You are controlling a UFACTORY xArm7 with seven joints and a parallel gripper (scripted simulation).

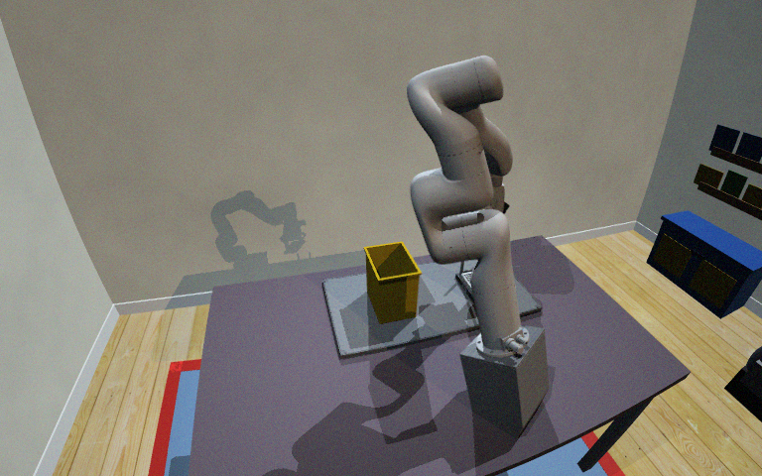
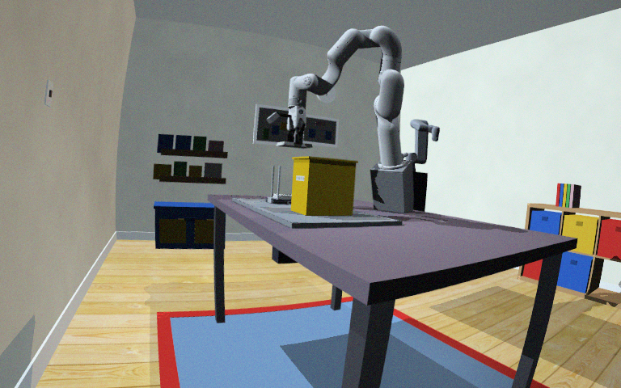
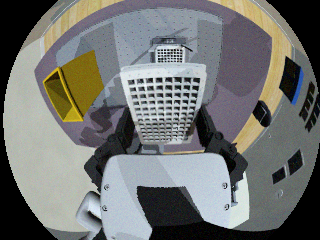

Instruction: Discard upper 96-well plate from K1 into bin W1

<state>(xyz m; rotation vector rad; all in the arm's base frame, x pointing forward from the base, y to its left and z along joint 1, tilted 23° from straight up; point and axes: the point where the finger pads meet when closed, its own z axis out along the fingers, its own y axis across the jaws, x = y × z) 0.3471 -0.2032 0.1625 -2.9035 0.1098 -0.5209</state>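
Grey board [image 2: 411,255] carries bin W1 [image 2: 323,191]. Pincer [image 2: 295,137] grips upper plate [image 3: 163,107] high, apparently to clear rack K1 [image 2: 276,180] posts before the drop.

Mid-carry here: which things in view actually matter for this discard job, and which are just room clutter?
Job items:
- upper 96-well plate, held in the gripper
- yellow bin W1
- stack rack K1 with the lower plate

Clutter:
- blue cabinet
- wall shelves
- cube shelf with coloured boxes
- rug
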